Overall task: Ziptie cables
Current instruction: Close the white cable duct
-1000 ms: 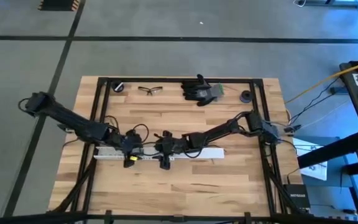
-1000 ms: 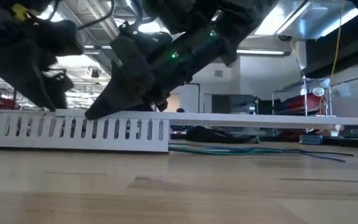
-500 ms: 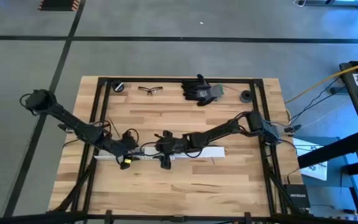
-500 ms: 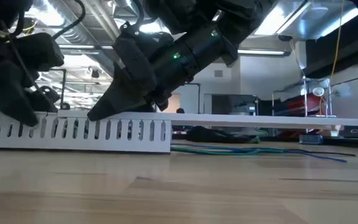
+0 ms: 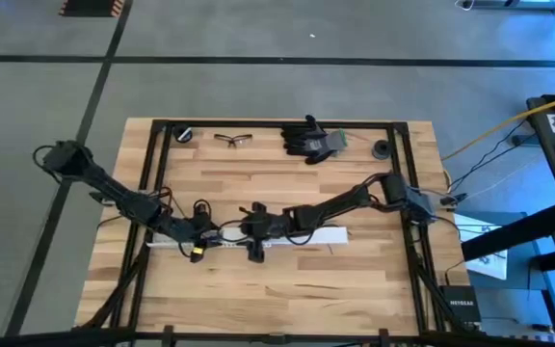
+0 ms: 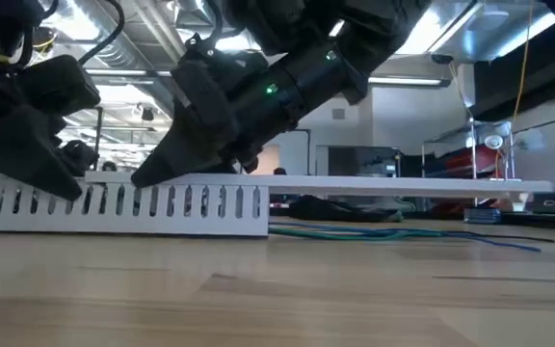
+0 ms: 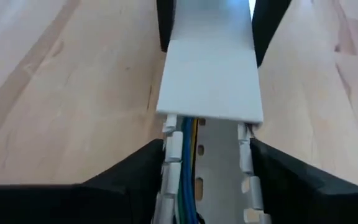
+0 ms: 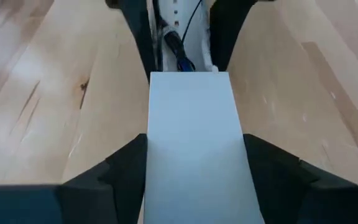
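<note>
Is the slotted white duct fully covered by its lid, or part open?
Part open. In the left wrist view the lid ends partway along the duct, and the cables lie exposed in the uncovered stretch.

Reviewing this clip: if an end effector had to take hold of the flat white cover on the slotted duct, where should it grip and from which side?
Grip the white cover across its narrow width, one finger on each long edge, coming from above. It is a long flat strip lying level on the slotted duct, with the cables beneath, so only its long edges offer purchase. The right end effector already straddles it this way.
</note>
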Controlling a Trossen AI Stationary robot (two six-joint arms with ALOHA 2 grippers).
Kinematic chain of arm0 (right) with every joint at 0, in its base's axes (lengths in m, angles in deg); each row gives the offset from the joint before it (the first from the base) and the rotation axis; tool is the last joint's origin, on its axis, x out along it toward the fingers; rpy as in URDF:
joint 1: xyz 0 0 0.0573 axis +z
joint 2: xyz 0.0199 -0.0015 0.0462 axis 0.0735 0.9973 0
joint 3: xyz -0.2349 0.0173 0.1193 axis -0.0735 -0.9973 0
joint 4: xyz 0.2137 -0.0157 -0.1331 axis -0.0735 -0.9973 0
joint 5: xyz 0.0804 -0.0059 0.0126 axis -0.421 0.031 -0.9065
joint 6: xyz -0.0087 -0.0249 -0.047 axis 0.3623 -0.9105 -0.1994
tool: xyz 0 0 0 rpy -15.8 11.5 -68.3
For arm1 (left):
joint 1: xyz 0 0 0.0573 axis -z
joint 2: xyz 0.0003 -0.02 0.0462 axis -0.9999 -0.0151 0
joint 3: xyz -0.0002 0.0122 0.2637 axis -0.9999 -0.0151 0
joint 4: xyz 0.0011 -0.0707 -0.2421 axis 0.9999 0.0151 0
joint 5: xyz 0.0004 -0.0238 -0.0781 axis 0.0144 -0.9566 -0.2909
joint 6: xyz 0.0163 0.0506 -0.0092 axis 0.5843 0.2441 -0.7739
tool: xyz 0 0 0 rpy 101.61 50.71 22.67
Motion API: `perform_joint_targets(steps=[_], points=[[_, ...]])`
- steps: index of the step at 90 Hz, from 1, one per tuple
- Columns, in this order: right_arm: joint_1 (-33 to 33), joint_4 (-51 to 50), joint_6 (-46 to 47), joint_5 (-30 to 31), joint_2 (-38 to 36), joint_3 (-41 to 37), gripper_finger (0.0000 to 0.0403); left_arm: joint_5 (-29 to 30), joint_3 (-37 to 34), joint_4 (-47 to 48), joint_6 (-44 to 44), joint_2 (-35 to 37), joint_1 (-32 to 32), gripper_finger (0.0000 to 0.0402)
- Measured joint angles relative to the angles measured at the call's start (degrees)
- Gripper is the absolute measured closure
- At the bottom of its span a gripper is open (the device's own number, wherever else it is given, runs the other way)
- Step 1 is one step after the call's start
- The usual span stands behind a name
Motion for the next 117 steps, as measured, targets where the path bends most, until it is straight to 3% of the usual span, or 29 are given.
perform_joint_targets(steps=[49,84,94,117], points=[[-0.3,-0.1,0.9,-1.2,7.0,9.6,0.0185,-0.6,-0.1,-5.4,1.7,-2.3,-0.2,0.0158],[-0.3,-3.0,0.1,-0.6,6.9,10.4,0.0185,-3.1,1.2,-7.0,6.7,-3.8,-2.8,0.0137],[-0.3,-4.5,-0.1,-0.5,6.9,10.6,0.0185,-4.8,5.0,2.0,8.2,-2.3,-3.6,0.0137],[-0.4,-6.8,-0.8,-0.2,6.0,10.5,0.0185,-6.4,17.7,37.3,2.7,5.6,-2.8,0.0137]])
